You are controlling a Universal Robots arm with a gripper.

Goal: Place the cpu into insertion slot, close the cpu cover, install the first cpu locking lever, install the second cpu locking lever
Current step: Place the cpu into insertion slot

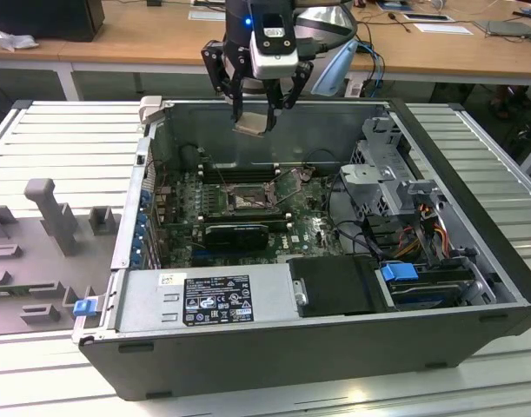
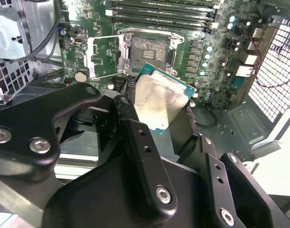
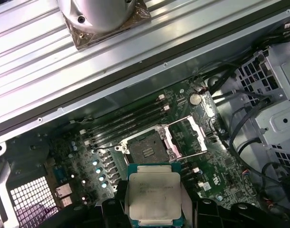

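My gripper [image 1: 253,120] hangs over the back wall of the open computer case [image 1: 274,352] and is shut on the cpu [image 1: 252,124]. The cpu [image 2: 160,102] is a thin square chip with a pale silvery face and a green edge, held between the black fingers [image 2: 135,142] in both wrist views. Below it on the green board lies the insertion slot [image 3: 145,151], a black square socket in a metal frame, uncovered. The cpu cover [image 3: 191,137] is swung open and lies beside the slot [image 2: 149,50]. In the exterior view the slot [image 1: 245,202] sits well below the cpu.
Long black memory slots [image 1: 237,174] run behind the socket and a long black card [image 1: 237,233] lies in front of it. A power supply [image 1: 204,300], a drive cage [image 1: 387,174] and cables [image 1: 343,226] crowd the case. Grey fixtures [image 1: 52,217] stand on the slatted table.
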